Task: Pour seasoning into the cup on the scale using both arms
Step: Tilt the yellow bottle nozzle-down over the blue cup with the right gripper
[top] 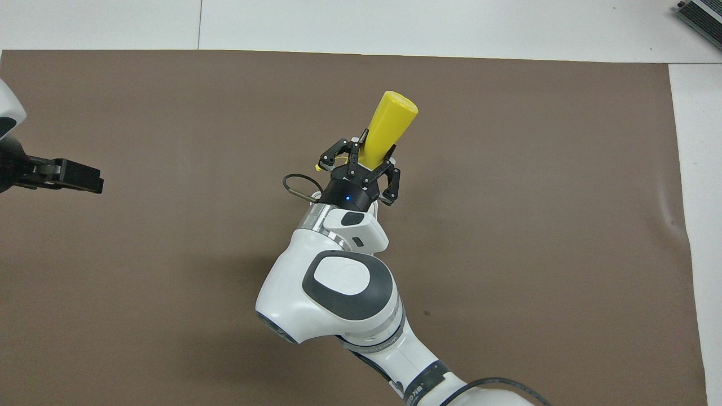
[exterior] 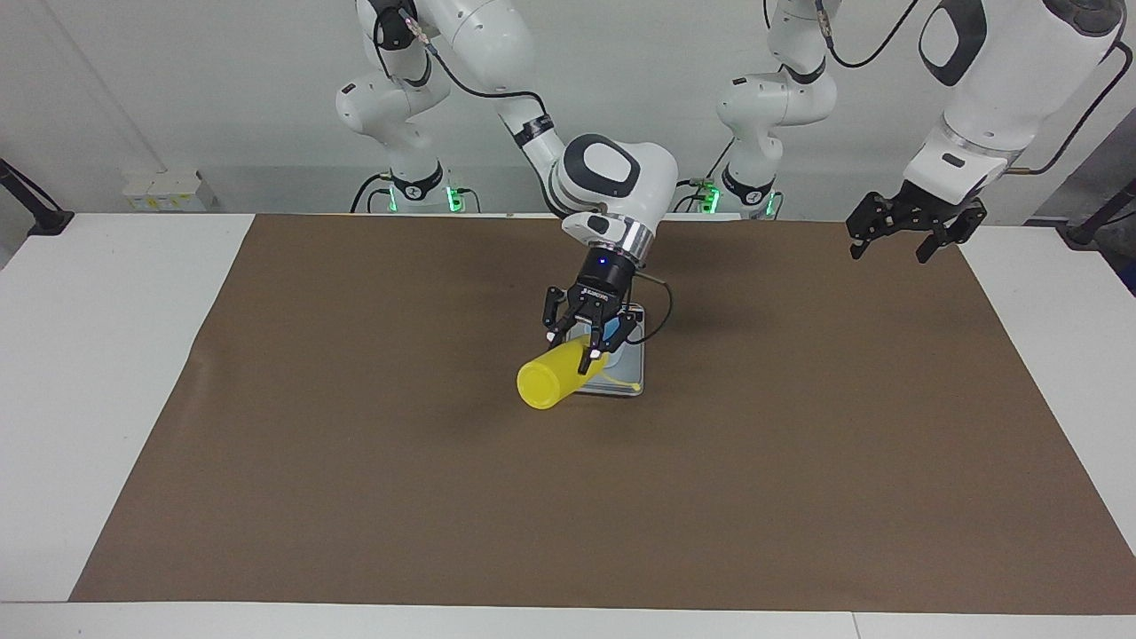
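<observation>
My right gripper [exterior: 570,353] is shut on the seasoning [exterior: 548,382], a yellow squeeze bottle. The bottle lies tilted, its base pointing away from the robots and its nozzle end hidden by the fingers. Its tethered cap [top: 320,167] hangs beside the gripper. Under the gripper sits the grey scale [exterior: 627,374], and only a sliver of the light blue cup [exterior: 613,336] on it shows. In the overhead view the seasoning [top: 390,124] juts out of the right gripper [top: 376,145], and cup and scale are hidden. My left gripper [exterior: 890,255] waits open in the air over the mat's corner at the left arm's end.
A brown mat [exterior: 355,461] covers most of the white table [exterior: 106,373]. The left gripper [top: 90,181] shows at the edge of the overhead view. A grey device corner [top: 702,14] lies on the table farthest from the robots, at the right arm's end.
</observation>
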Controlling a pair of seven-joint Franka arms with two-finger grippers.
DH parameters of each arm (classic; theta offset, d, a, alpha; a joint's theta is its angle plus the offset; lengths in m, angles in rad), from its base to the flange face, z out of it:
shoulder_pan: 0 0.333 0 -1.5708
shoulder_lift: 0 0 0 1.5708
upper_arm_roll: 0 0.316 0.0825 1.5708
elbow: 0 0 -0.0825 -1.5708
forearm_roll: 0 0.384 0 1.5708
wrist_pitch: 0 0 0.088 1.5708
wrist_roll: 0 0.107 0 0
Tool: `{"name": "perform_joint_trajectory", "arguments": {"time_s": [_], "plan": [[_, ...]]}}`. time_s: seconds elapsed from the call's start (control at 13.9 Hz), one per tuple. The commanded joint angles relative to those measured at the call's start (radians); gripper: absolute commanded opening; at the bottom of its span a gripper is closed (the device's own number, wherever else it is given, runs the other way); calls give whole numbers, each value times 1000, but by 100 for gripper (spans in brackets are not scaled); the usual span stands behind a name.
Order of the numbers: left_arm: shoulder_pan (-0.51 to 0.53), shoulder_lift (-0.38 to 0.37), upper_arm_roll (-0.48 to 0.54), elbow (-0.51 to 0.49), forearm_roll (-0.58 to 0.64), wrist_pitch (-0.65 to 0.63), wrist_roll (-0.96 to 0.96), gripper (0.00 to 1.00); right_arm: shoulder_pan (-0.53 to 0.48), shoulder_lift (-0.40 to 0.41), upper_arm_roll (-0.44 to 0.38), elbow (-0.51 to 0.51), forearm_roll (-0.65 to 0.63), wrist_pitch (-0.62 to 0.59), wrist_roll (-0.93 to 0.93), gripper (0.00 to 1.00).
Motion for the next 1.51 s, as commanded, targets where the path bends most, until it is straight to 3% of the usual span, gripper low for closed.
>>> {"name": "perform_joint_trajectory", "arguments": {"time_s": [0.0, 0.22, 0.43, 1.15, 1.44], "plan": [[0, -22, 3, -24, -11, 32, 11, 100, -9, -2, 7, 31, 64, 1, 23, 0], [-1, -23, 3, -27, -11, 29, 8, 100, -12, -20, 9, 59, 212, 5, 21, 0], [-1, -23, 3, -27, -11, 27, 10, 100, -24, -92, 7, 48, 462, 42, 10, 0], [-1, -28, 0, -36, -11, 27, 7, 100, -168, -172, 7, 45, 1254, 12, -91, 0], [-3, -30, -3, -38, -11, 27, 7, 100, -216, -181, 7, 38, 1423, -85, -98, 0]]}}
